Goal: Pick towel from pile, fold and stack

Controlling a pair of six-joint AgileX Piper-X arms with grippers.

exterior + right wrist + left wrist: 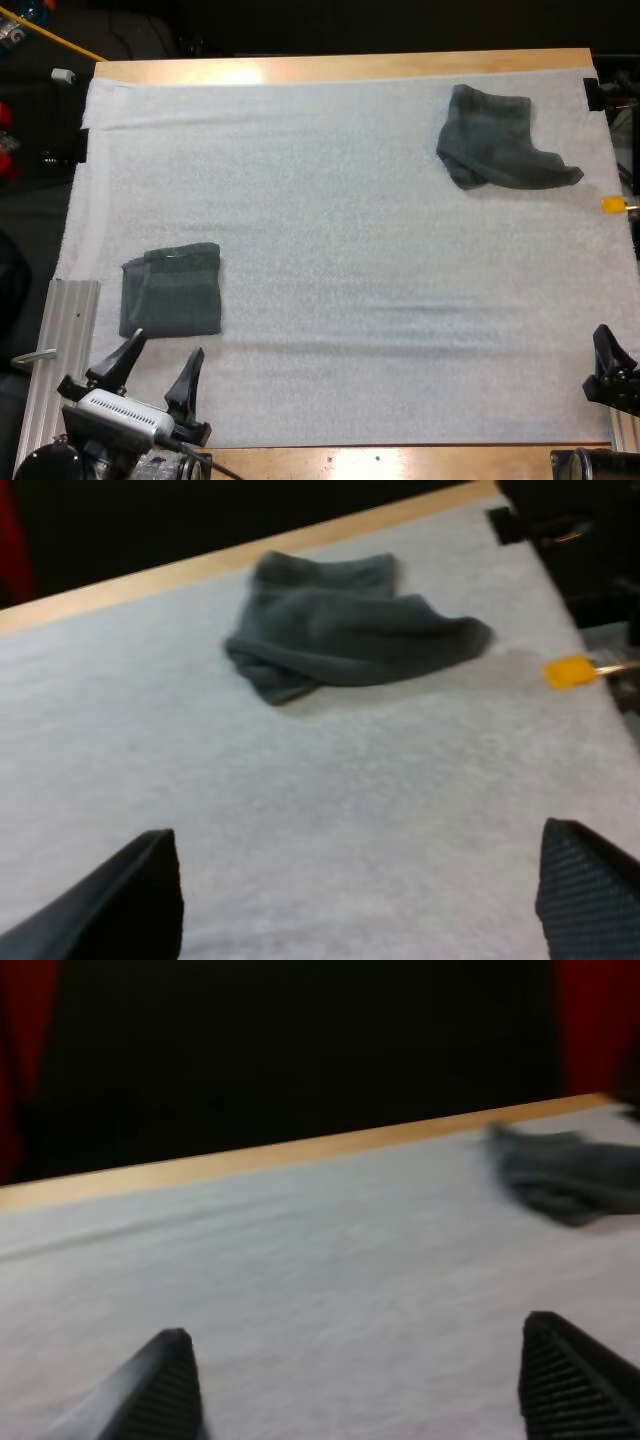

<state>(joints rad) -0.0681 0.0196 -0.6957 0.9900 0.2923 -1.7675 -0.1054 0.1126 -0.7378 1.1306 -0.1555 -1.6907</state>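
Crumpled towel [497,140]: heaped on the white mat [350,250], untouched.
Folded towel [172,290]: well apart from the crumpled towel, nearer the arms.
Left gripper [165,348]: fingers spread, empty, far from the crumpled towel.
Right gripper [357,835]: fingers spread, empty, facing the crumpled towel.
Risk: pinching one loose fold may drag the heap or snag the mat.

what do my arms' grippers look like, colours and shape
Both are black. The left gripper has two wedge-shaped fingers that taper to blunt tips, with fine ribbing on the inner face. The right gripper has the same pointed black fingers, with a finely textured pad.
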